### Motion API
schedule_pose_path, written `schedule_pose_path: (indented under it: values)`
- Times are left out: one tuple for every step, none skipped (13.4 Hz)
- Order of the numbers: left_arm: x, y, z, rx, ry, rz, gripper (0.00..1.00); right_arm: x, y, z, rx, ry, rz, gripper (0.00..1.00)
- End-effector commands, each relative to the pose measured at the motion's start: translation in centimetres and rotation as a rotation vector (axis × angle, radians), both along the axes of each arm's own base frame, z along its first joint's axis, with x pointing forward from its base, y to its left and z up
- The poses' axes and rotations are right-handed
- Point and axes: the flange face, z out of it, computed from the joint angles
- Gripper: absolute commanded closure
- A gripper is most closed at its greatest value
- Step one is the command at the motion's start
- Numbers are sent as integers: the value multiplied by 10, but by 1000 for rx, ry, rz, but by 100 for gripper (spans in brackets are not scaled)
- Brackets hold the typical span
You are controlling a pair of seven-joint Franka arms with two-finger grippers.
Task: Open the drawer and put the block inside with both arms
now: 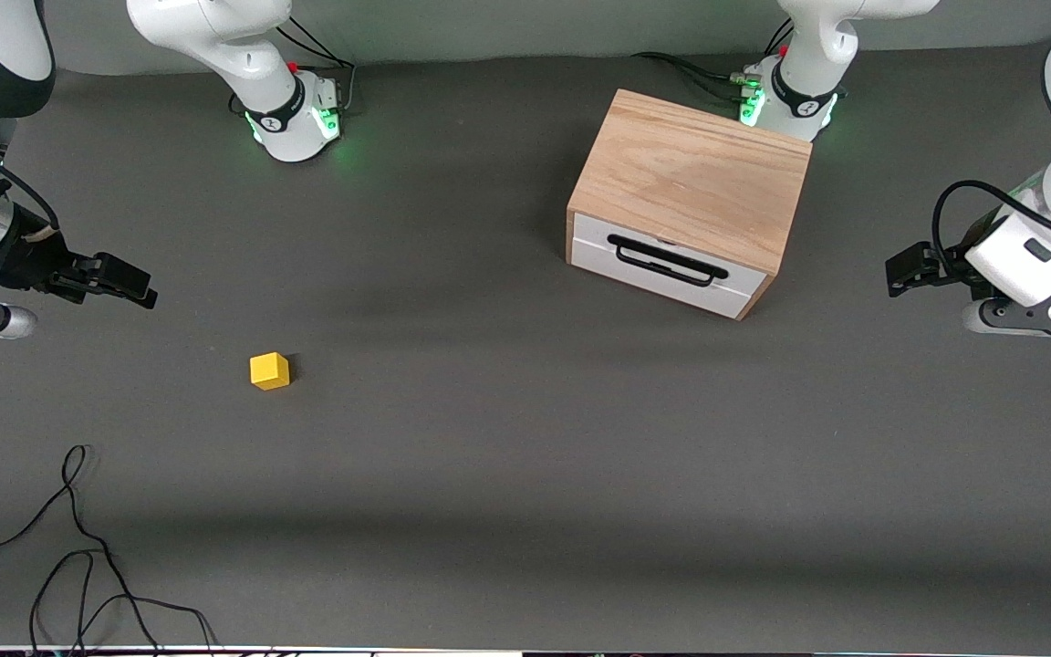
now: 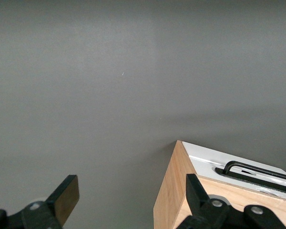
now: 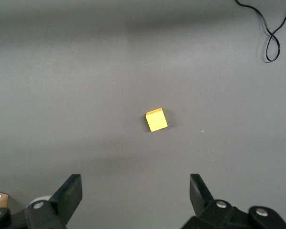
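Guessing the yellow block (image 1: 270, 371) is light and rigid, so pinch its flat sides; the drawer (image 1: 669, 264) wants hooking by its bar handle (image 1: 667, 259). Left tool (image 1: 910, 268) hangs beside the oak box (image 1: 691, 179), right tool (image 1: 115, 279) over bare bench (image 1: 525, 474), both wide open and empty.

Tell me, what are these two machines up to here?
Nothing is being handled yet. The drawer in its wooden box is shut, and the yellow block sits alone on the grey table, nearer the front camera. The right pincer hangs open above the block; the left pincer hangs open by the box's corner.
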Motion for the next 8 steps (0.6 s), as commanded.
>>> schedule_pose_path:
  values:
    - [-3, 0, 1, -8, 0, 8, 0, -4, -1, 6, -2, 3, -2, 0]
    - [-4, -1, 0, -8, 1, 7, 0, -4, -3, 7, -2, 1, -4, 0]
    - [-4, -1, 0, -8, 1, 7, 0, -3, -4, 5, -2, -2, -6, 0]
    - [-3, 0, 1, -8, 0, 8, 0, -2, -6, 4, -3, -1, -7, 0]
    - [-4, -1, 0, -7, 3, 7, 0, -2, -7, 5, -3, -2, -9, 0]
    - [-3, -1, 1, -8, 0, 7, 0, -2, -8, 5, -3, -5, -11, 0]
    - [-3, 0, 0, -7, 1, 8, 0, -1, -8, 5, -3, -10, -11, 0]
    - [-3, 0, 0, -7, 1, 8, 0, 1, -6, 4, -3, -16, -9, 0]
